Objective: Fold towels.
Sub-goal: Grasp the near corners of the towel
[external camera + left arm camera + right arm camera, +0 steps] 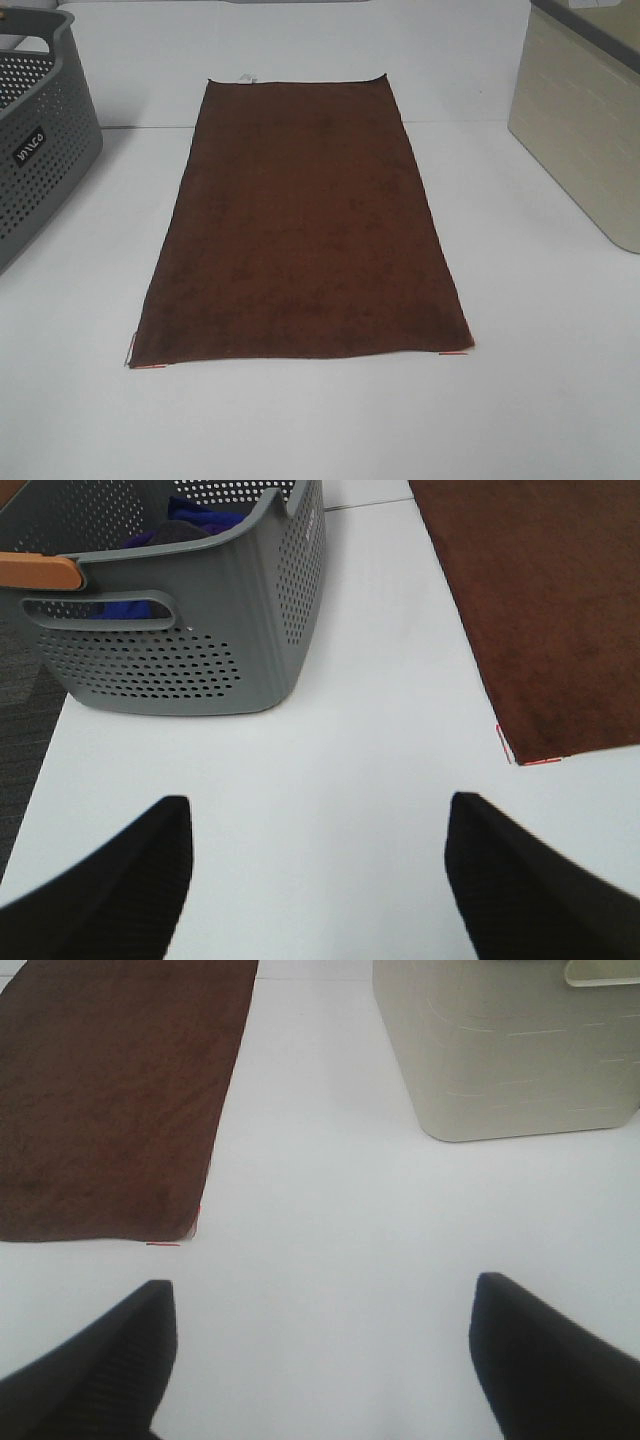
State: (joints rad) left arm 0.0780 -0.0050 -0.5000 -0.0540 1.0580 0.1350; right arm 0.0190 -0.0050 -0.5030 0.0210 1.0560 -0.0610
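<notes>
The dark reddish-brown towel (303,225) lies spread flat on the white table, its long side running away from me, with a small white tag (245,77) at its far short edge. Its near left corner shows in the left wrist view (545,600) and its near right corner in the right wrist view (110,1090). My left gripper (318,825) is open and empty above bare table, short of the near left corner. My right gripper (325,1305) is open and empty, short of the near right corner. Neither gripper shows in the exterior high view.
A grey perforated basket (35,130) stands at the left edge, holding blue cloth (150,535). A beige bin (585,120) stands at the right edge; it also shows in the right wrist view (500,1050). Thin red marks lie at the towel's near corners (455,352).
</notes>
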